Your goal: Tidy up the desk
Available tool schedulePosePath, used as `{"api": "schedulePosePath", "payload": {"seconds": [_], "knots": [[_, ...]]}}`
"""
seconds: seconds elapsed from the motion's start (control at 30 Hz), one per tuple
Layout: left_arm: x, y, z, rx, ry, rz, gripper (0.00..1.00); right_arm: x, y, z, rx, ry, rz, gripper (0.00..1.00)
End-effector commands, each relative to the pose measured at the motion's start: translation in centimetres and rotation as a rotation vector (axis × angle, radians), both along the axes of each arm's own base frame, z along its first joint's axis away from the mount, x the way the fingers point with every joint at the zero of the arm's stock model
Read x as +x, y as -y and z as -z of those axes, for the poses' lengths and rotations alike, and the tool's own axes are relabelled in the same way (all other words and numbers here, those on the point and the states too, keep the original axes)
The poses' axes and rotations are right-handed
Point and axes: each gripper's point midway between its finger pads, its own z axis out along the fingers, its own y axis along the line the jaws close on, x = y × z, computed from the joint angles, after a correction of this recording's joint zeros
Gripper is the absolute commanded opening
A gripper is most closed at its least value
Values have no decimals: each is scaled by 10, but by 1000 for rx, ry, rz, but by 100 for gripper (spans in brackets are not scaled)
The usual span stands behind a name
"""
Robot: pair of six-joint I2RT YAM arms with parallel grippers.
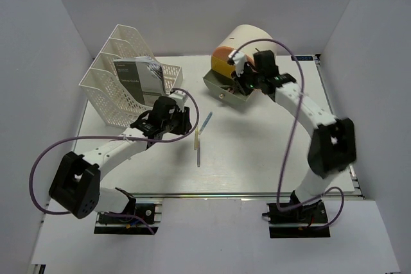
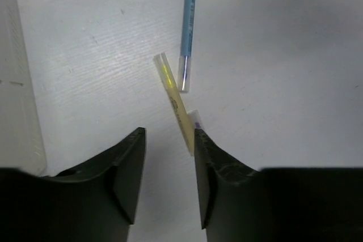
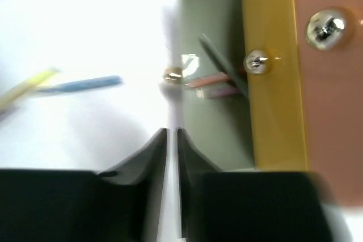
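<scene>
On the white desk (image 1: pixel 257 158) a blue pen (image 1: pixel 206 121) and a yellow pen (image 1: pixel 198 150) lie end to end in front of my left arm. In the left wrist view the blue pen (image 2: pixel 188 38) points away from me. The yellow pen (image 2: pixel 176 106) reaches down to the tip of the right finger. My left gripper (image 2: pixel 169 140) (image 1: pixel 186 126) hovers open over them with nothing between its fingers. My right gripper (image 3: pixel 172 135) (image 1: pixel 243 86) is at the pulled-out grey drawer (image 1: pixel 228 91), its jaws nearly together as it moves fast above the drawer.
A white mesh file rack (image 1: pixel 119 88) holding booklets stands at the back left. The cream drawer unit (image 1: pixel 247 40) with yellow (image 3: pixel 272 111) and orange (image 3: pixel 332 111) fronts sits at the back. Pink pens (image 3: pixel 212 83) lie in the open drawer. Grey walls close in both sides.
</scene>
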Motion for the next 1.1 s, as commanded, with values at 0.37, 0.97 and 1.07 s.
{"api": "schedulePosePath", "payload": {"seconds": [0.37,0.97,1.07], "knots": [[25,34,12,-35,-166,-84,41,-173,26,-74,542,-87,-204,0],[52,36,56,113,-271,-211,46,-172,45,-72,543,-94,-182,9],[54,37,61,119,-285,-216,46,-170,47,-70,544,-99,-169,10]]}}
